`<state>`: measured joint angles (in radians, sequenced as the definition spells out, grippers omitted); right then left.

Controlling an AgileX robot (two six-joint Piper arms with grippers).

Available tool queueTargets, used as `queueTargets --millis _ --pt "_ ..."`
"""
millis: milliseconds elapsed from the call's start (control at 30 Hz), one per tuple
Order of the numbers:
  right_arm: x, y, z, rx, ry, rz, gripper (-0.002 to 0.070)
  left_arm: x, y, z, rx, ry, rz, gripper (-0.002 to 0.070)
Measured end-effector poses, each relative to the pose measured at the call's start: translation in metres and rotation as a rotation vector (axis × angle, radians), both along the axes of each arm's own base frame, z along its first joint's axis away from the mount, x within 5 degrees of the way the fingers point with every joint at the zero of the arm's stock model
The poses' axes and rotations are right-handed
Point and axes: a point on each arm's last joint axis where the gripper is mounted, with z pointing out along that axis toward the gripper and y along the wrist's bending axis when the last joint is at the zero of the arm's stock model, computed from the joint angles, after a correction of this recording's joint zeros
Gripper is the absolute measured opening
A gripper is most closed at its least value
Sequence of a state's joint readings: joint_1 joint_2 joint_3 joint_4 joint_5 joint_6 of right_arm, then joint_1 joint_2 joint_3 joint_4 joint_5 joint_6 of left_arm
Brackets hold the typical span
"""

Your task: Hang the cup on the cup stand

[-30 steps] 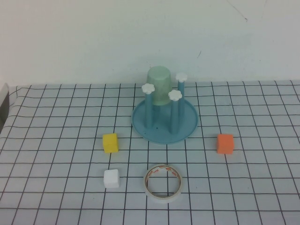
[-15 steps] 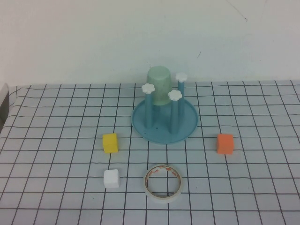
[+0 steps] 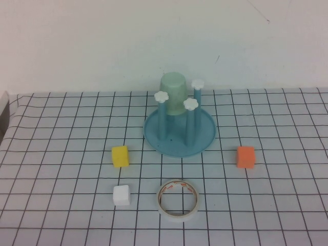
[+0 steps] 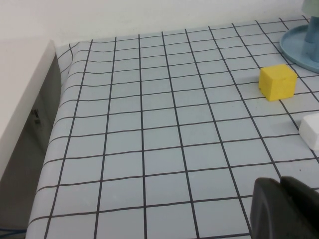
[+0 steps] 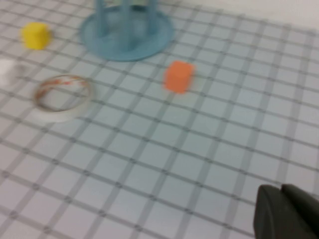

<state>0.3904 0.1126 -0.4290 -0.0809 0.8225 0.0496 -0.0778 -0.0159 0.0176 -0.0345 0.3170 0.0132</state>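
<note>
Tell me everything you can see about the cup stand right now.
The cup stand is a round blue dish-like base with upright blue pegs, three showing white flower-shaped caps. It looks like smooth plastic and stands upright on the gridded table, toward the back. A pale mint-green cup sits upside down over its rear peg. Neither the left gripper nor the right gripper touches it; both are shut and well away.
</note>
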Motion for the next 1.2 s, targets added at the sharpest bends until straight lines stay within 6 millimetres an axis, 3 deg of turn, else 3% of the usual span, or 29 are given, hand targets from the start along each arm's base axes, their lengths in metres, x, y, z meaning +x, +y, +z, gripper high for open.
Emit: queueTargets --millis 133,300,400,567,800,1200 --pt "-0.001 -0.01 0.002 -0.085 -0.079 -0.188 0.0 0.0 0.0 0.0 0.0 0.0 0.0 -0.0001" --pt "0.003 -0.011 0.001 -0.076 -0.175 -0.276 0.0 0.0 0.0 0.0 0.0 0.0 0.0 -0.0001" --pt "0.011 -0.01 -0.009 -0.061 -0.247 -0.294 0.0 0.0 0.0 0.0 0.0 0.0 0.0 -0.0001" --pt "0.024 -0.008 -0.041 -0.052 -0.333 -0.311 0.0 0.0 0.0 0.0 0.0 0.0 0.0 -0.0001" --pt "0.028 -0.011 -0.09 -0.071 -0.284 -0.373 0.0 0.0 0.0 0.0 0.0 0.0 0.0 -0.0001" --pt "0.026 -0.013 -0.098 -0.077 -0.192 -0.392 0.0 0.0 0.0 0.0 0.0 0.0 0.0 -0.0002"
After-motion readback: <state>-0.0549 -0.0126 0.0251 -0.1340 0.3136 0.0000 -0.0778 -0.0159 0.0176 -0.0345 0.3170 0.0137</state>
